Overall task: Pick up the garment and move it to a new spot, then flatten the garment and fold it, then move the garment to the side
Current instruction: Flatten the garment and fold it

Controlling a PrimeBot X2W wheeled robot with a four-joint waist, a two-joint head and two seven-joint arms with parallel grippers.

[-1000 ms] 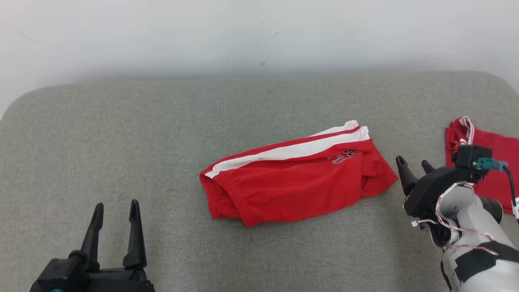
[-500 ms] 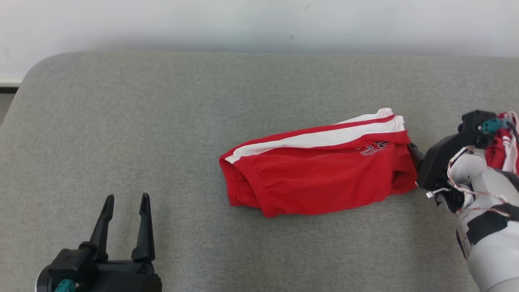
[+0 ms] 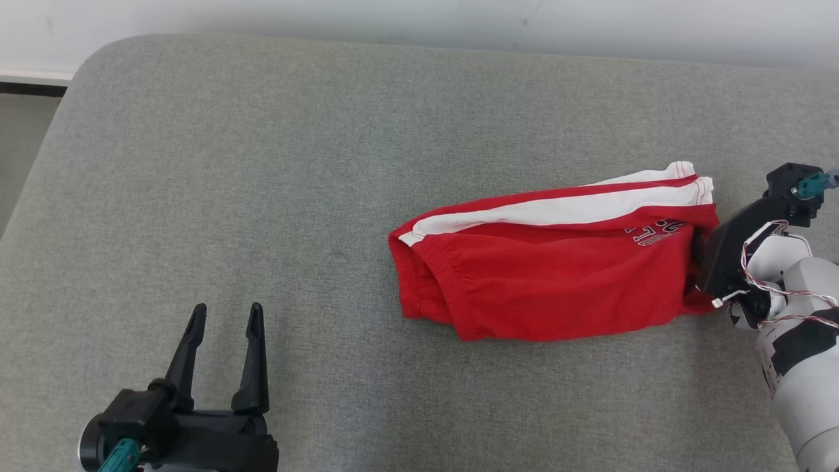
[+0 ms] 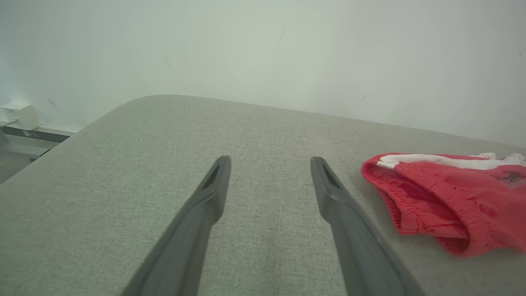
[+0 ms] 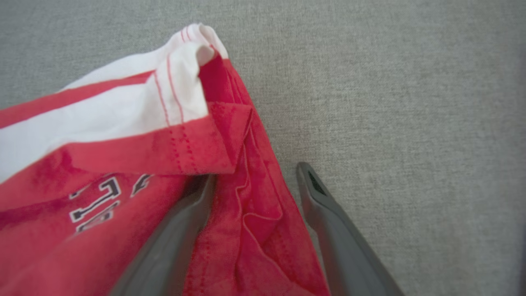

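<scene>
The garment is a pair of red shorts with a white side stripe and lettering, lying crumpled on the grey cushion. Its waistband end points left and also shows in the left wrist view. My right gripper is pushed into the shorts' right end. In the right wrist view its fingers stand apart around the red leg hem: the gripper is open, with one finger tucked under a fold. My left gripper hovers open over bare cushion at the lower left, well apart from the shorts.
The cushion's rounded left corner drops off to floor at the far left. A white wall runs behind the cushion, and a small white box sits low on it.
The head camera has turned, shifting the whole picture. My right gripper has moved from beside the shorts into their right end, fingers now around the hem. The left gripper stays open.
</scene>
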